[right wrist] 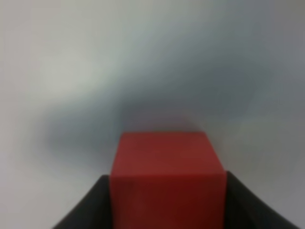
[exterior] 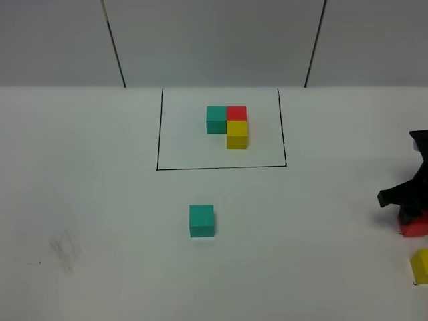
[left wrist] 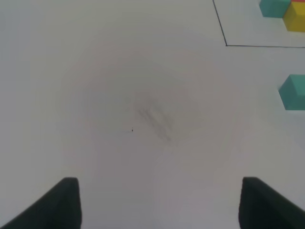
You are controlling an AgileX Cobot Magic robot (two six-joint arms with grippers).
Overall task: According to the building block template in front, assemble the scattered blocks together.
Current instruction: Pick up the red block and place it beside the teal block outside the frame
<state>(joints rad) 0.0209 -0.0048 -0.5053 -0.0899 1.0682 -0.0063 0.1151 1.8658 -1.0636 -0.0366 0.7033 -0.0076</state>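
Red cube (right wrist: 164, 162) plain, matte, sharp-edged, sits between jaws of right gripper (right wrist: 167, 177), clamped both sides. Left gripper (left wrist: 159, 202) jaws apart, nothing between, above table (left wrist: 119, 71).

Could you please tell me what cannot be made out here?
Exterior high: held red cube, mostly hidden under the right jaws and cut by the frame edge.
Exterior high: loose yellow cube, cut off by the same edge.
Right wrist: blurred, but the jaws visibly touch the red cube.
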